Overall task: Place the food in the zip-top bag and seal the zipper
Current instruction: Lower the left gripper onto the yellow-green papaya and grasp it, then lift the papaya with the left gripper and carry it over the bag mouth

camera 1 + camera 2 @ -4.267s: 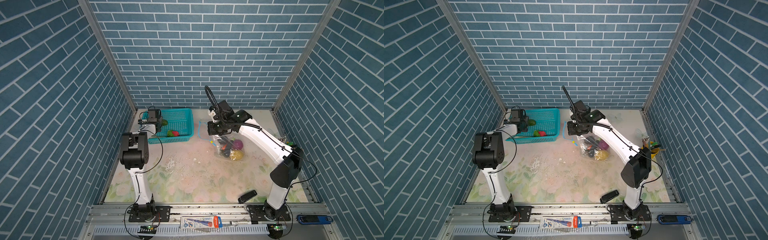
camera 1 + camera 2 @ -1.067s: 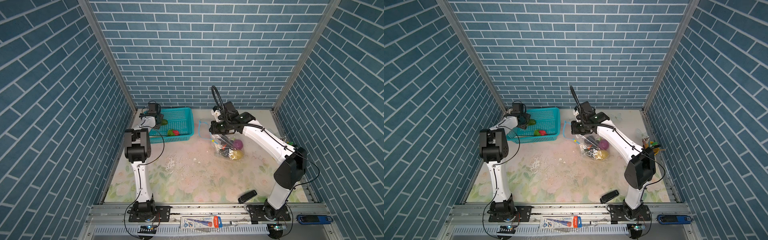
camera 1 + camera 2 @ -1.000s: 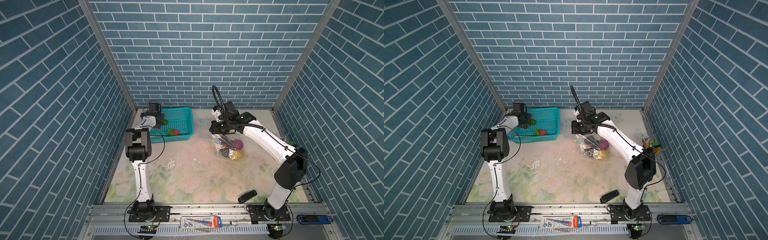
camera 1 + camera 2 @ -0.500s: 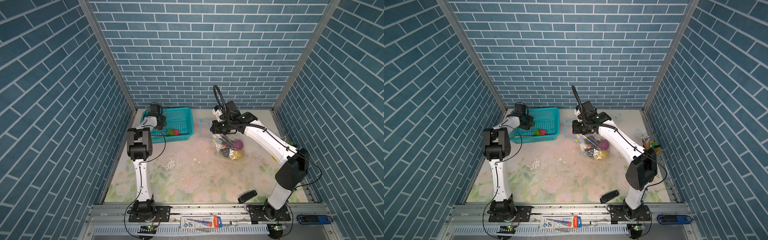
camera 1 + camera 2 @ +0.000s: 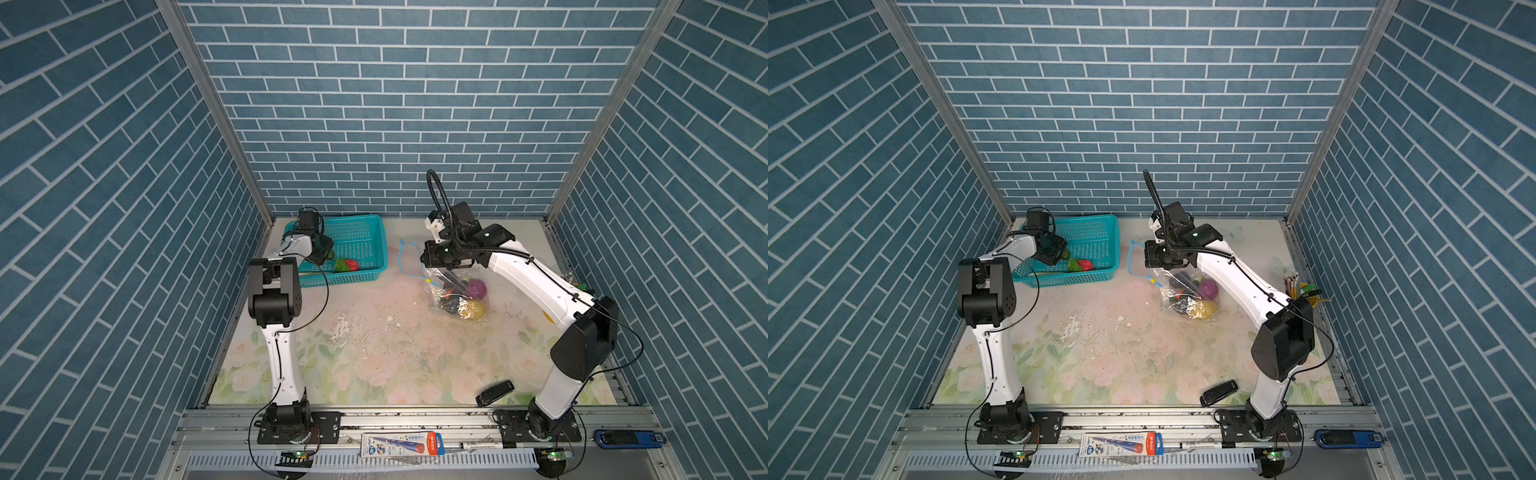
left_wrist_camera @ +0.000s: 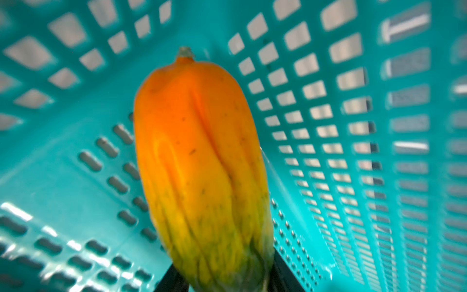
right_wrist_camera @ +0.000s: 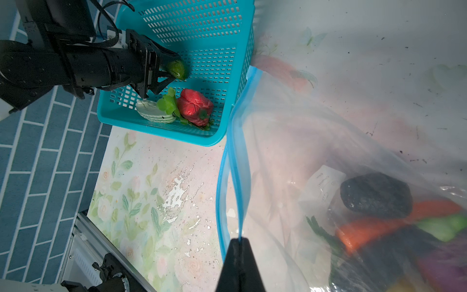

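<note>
**Left gripper**, reaching into the teal perforated plastic basket. Its jaws are about half closed, and the dark fingers lie against both flanks of a long orange-to-green ribbed toy fruit whose stalk end points toward the basket wall. The jaws have narrowed onto the fruit within the last second. The grasp looks made, but whether the fruit has left the basket floor cannot be told.

**Right gripper**. It is fully closed, pinching the light blue zipper strip. This holds up the mouth of the clear crinkly zip-top bag, which rests on the floral table cover beside the basket.

**In the bag:** a dark eggplant, an orange carrot, a purple onion and a yellow fruit.

**In the basket:** a red toy pepper and a pale leafy vegetable.

**Implication:** one more item appears ready for transfer to the open mouth, two others wait, and sealing has not begun.

**Against the earliest frame:** the left gripper has moved from the basket's far left rim deeper toward its near side. The right arm, the bag and the bagged items stand nearly where they were.
</note>
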`<state>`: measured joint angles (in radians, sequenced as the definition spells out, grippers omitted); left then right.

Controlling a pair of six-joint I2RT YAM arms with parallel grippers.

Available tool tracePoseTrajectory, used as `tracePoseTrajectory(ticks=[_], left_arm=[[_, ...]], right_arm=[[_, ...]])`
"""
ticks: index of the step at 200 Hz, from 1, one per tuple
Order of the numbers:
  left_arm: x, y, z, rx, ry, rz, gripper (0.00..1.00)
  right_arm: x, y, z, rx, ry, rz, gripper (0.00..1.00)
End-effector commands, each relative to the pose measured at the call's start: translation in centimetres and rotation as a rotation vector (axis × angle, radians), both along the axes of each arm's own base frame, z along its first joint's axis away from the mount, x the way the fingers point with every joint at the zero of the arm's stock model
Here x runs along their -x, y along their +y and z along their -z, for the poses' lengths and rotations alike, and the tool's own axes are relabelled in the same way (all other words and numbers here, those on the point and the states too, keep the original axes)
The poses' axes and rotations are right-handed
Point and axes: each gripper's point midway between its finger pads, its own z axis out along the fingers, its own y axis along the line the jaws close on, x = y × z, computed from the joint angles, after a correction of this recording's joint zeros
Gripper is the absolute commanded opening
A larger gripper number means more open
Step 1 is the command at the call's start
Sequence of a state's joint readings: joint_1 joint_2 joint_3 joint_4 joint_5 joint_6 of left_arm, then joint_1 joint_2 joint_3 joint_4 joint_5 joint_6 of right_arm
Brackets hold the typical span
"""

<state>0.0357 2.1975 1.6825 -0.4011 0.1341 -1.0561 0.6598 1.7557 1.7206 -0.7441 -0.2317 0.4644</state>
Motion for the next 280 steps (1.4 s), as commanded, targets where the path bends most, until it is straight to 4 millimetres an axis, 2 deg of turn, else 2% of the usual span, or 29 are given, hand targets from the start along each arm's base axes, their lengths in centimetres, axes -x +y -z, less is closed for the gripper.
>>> tracePoseTrajectory(ticks=[1,34,82,117,129,150,233,254,280], left_arm=[[0.3,-0.7,-3.2,-0.02,-0.058,0.086,0.42],[0.4,-2.7,-6.5,0.018,-0.15,0.199,0.4],[3.2,-6.7,-10.3,0.038,-0.261,0.389,0.33],[5.6,-10.9,-14.6,0.05,-0.405,0.601,0.29],[6.7,-13.1,-16.5,0.062,-0.465,0.691,0.28],[9.0,-16.7,-18.5,0.071,-0.523,0.838,0.28],[17.8,-25.7,-24.4,0.145,-0.704,1.17,0.26],[19.6,-26.9,-24.4,0.175,-0.701,1.24,0.26],[20.5,-27.1,-23.7,0.2,-0.679,1.265,0.25]], right_arm=[[0.3,-0.6,-1.2,-0.012,-0.019,0.011,0.0],[0.2,-0.9,-1.2,-0.003,-0.024,0.02,0.0],[0.2,-0.8,-1.1,-0.002,-0.019,0.024,0.0],[0.2,-1.1,-0.9,0.007,-0.019,0.032,0.0],[0.2,-1.1,-0.9,0.009,-0.02,0.033,0.0],[0.1,-1.1,-1.1,0.007,-0.02,0.035,0.0],[-0.4,-1.5,-1.6,0.012,-0.035,0.067,0.0],[-0.6,-1.5,-2.1,0.003,-0.046,0.073,0.0],[-0.7,-1.8,-2.8,-0.012,-0.07,0.086,0.0]])
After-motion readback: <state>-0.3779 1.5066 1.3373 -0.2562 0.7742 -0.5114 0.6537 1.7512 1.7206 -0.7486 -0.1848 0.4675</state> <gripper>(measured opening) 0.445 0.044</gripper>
